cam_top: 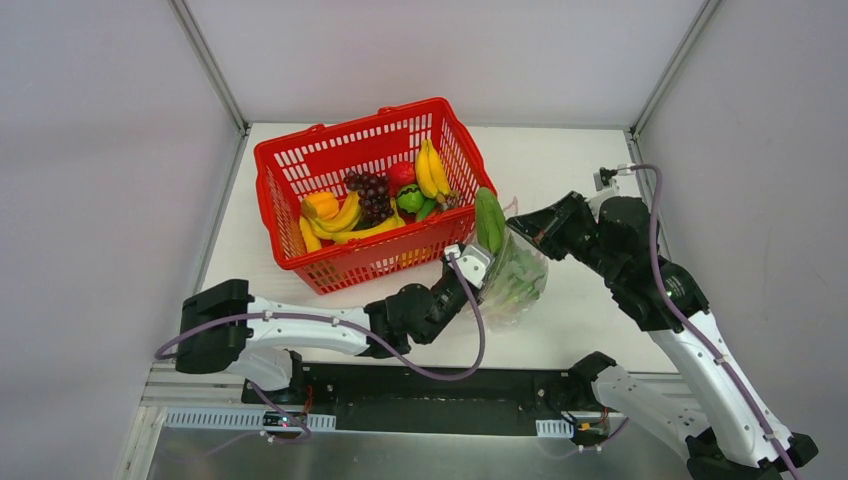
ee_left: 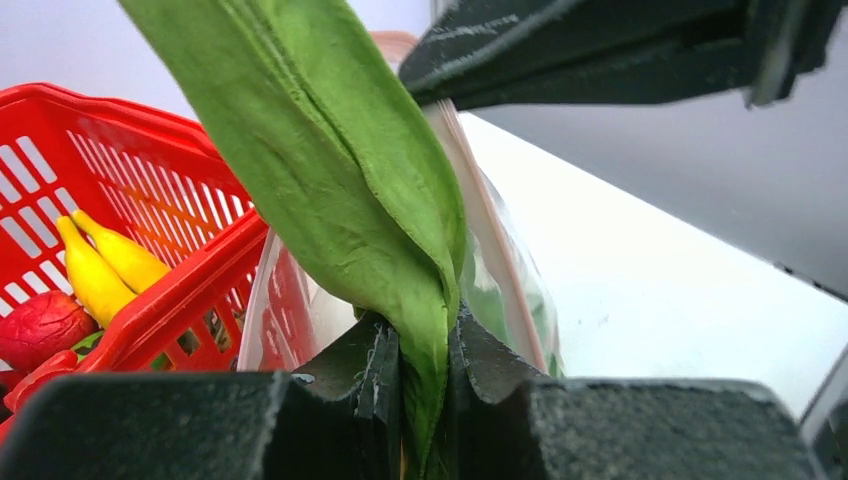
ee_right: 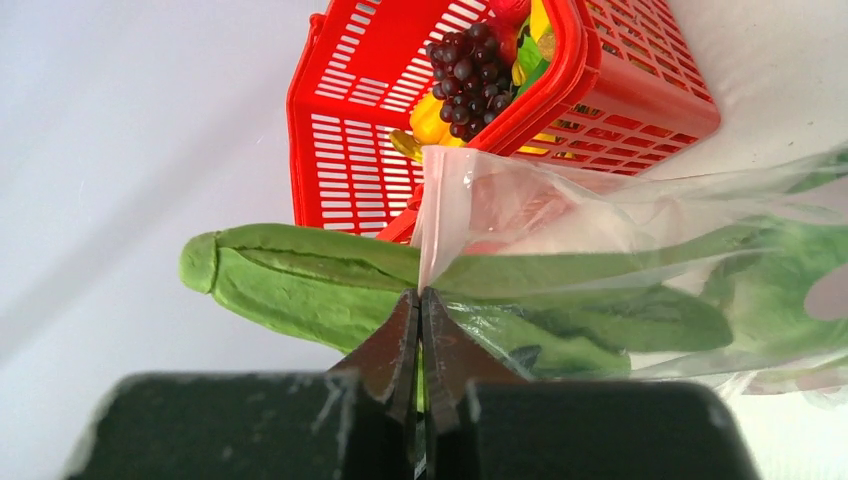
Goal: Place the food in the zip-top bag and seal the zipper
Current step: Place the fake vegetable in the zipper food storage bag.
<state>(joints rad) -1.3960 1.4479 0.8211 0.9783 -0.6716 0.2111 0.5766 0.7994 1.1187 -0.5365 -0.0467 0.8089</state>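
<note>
Between left gripper (ee_left: 425,345) fingers I hold the lettuce (ee_left: 330,170), its tip poking out of the zip-top bag (cam_top: 518,285). Right gripper (ee_right: 420,305) pinches the bag's mouth edge. Loading step in hand; next, I judge, push leaf fully in, then release.

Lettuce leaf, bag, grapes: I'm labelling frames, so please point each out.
lettuce leaf (cam_top: 489,220), top view, the part sticking out of the bag.
bag (cam_top: 522,292), top view, its clear lower side.
grapes (cam_top: 370,194), top view, middle of the bunch.

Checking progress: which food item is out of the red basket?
The lettuce leaf: it sticks up from the clear bag, pinched by the left gripper; the rest lies in the basket.
</note>
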